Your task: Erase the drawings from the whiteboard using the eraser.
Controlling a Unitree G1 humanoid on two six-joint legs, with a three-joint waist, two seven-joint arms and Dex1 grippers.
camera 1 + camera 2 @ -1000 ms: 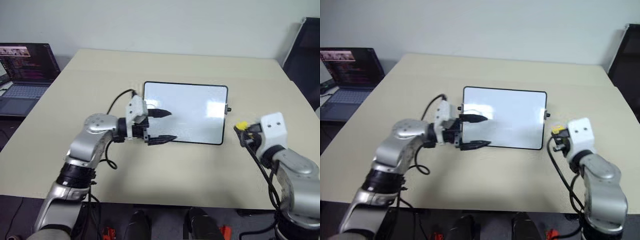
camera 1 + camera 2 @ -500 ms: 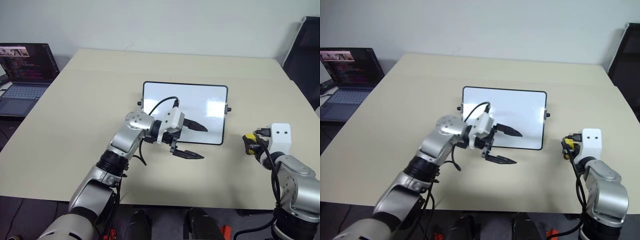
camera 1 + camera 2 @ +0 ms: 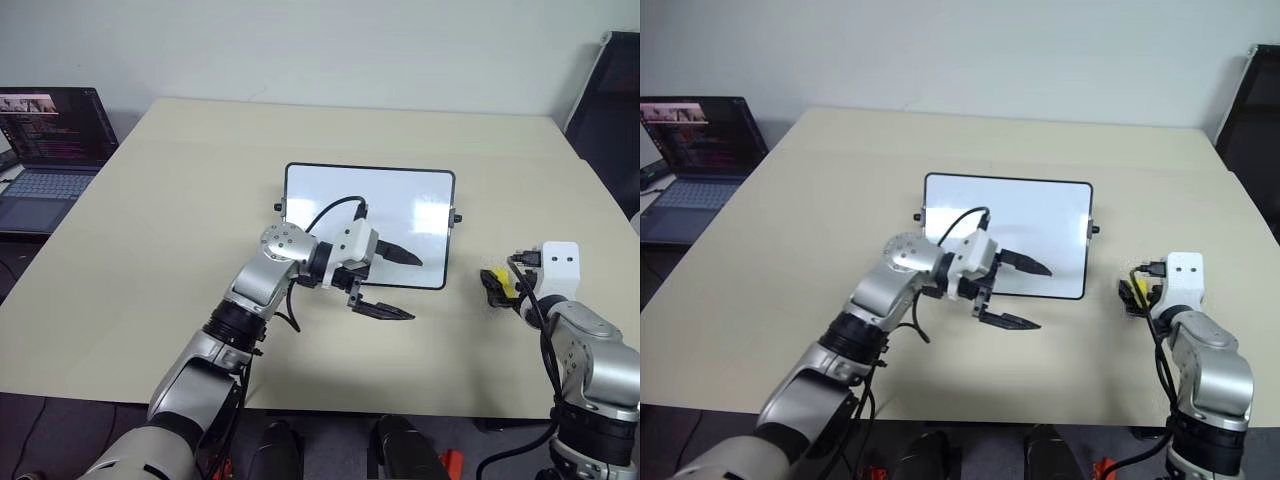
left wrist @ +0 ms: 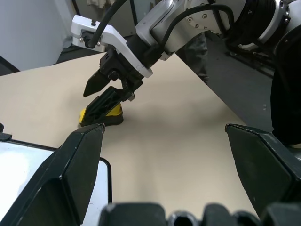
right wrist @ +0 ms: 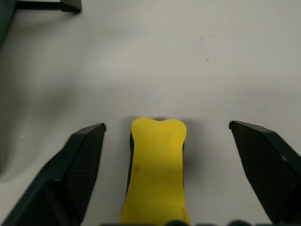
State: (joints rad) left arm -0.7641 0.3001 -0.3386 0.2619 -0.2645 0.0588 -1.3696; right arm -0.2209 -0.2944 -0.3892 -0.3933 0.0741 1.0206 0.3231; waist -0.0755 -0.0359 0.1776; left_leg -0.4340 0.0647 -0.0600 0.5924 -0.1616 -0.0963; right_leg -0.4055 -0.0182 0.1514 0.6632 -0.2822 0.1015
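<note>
Two grippers show over our table [image 3: 150, 250]. Our left gripper [image 3: 395, 283] reaches across toward the right, fingers wide apart, nothing between them; one finger hangs over the whiteboard [image 3: 368, 225] near its front right corner, the other over bare table just in front of the frame. Our right gripper [image 5: 167, 174] sits low at the table's right side w/ jaws spread wide. The eraser [image 5: 157, 169] lies on the table between those fingers, yellow side up, dark underside down, w/ a clear gap to each finger, so it's not clamped. In the head views the eraser [image 3: 497, 284] is right of the board, apart from it, near the knob side. Board surface looks plain white from here; we can't make out any drawings on it. Laptop [image 3: 45, 150] stands open beyond the table's far left edge.
</note>
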